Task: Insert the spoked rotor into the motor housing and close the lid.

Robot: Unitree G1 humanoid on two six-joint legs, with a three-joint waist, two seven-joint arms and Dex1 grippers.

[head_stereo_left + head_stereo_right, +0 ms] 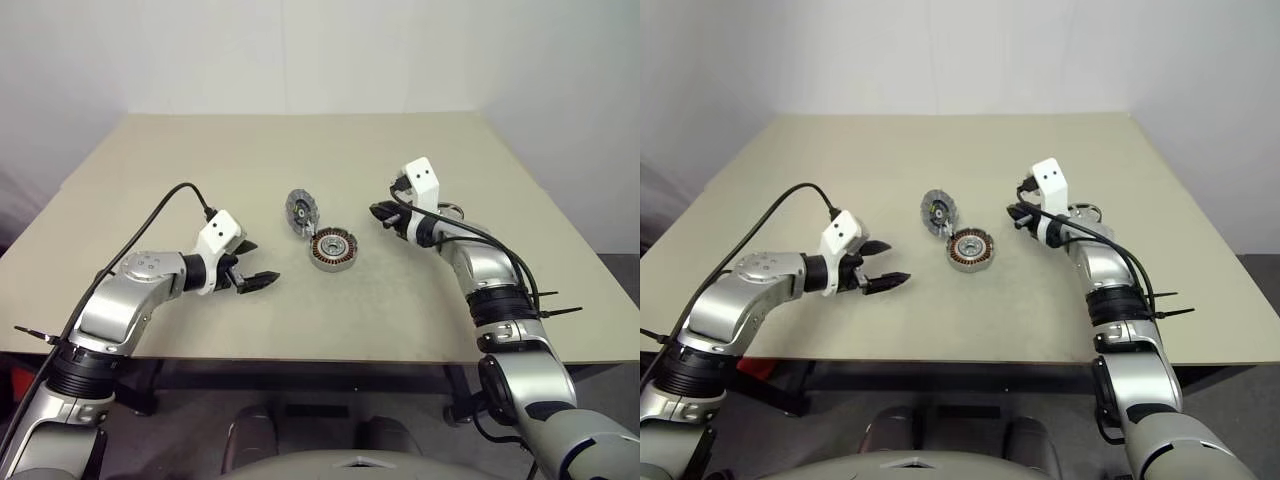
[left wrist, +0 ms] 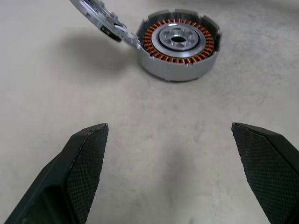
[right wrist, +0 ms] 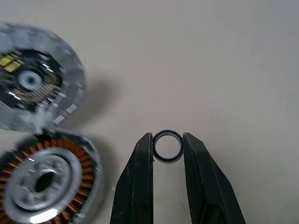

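The motor housing (image 1: 333,250) sits near the middle of the table, with copper coils lying inside it. The lid (image 1: 301,211) stands tilted, leaning on the housing's far-left rim, its yellow-marked face (image 3: 31,84) towards the right gripper. My right gripper (image 3: 167,137) hangs above the table just right of the housing, shut on a small dark metal ring (image 3: 167,146) pinched between its fingertips. My left gripper (image 1: 262,262) hovers open to the left of the housing, nothing between its fingers (image 2: 86,158).
A small metal part (image 1: 453,210) lies on the table behind my right wrist. The tan table (image 1: 300,150) stretches bare beyond the housing, and its front edge (image 1: 330,355) runs below both arms. A black cable (image 1: 165,205) loops over my left forearm.
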